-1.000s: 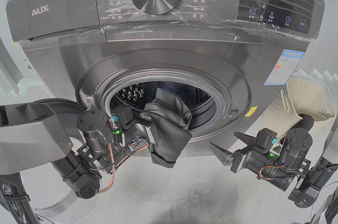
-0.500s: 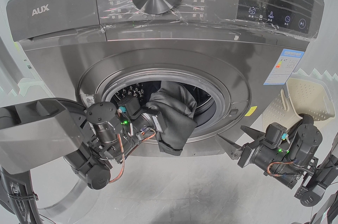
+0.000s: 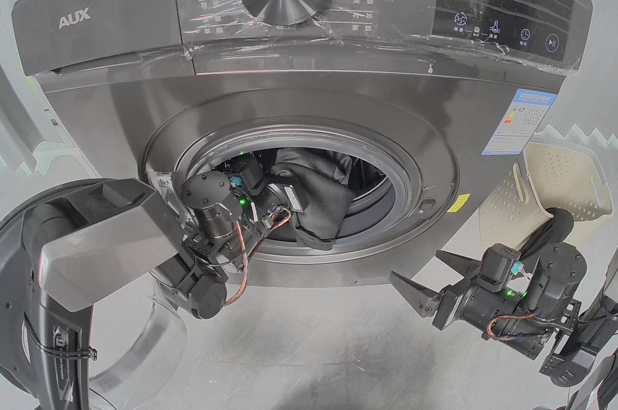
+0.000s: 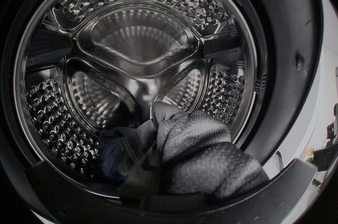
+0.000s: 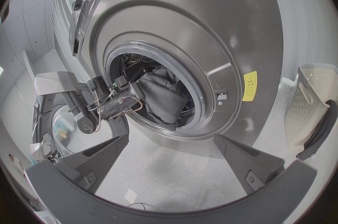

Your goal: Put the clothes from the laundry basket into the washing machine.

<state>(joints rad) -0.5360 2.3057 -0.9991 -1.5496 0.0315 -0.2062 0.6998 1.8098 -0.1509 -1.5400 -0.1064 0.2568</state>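
Observation:
A grey washing machine [image 3: 309,102] stands with its door open. My left gripper [image 3: 302,192] is at the mouth of the drum, shut on a black garment [image 3: 318,189] that bunches over the lower door rim. In the left wrist view that garment [image 4: 200,154] lies in front of the steel drum [image 4: 133,38], beside a dark blue cloth [image 4: 109,151] on the drum floor. My right gripper [image 3: 421,273] hangs open and empty, low and right of the opening. A cream laundry basket [image 3: 566,179] stands at the right, a dark garment [image 3: 547,234] draped over its rim.
The open door [image 3: 148,334] swings out at the lower left, behind my left arm. Bare grey floor [image 3: 335,347] lies in front of the machine. In the right wrist view the basket [image 5: 310,101] stands to the right of the machine's front panel.
My left arm has pushed forward, carrying the black garment from hanging below the rim into the drum opening. The right gripper shifted slightly and stays open.

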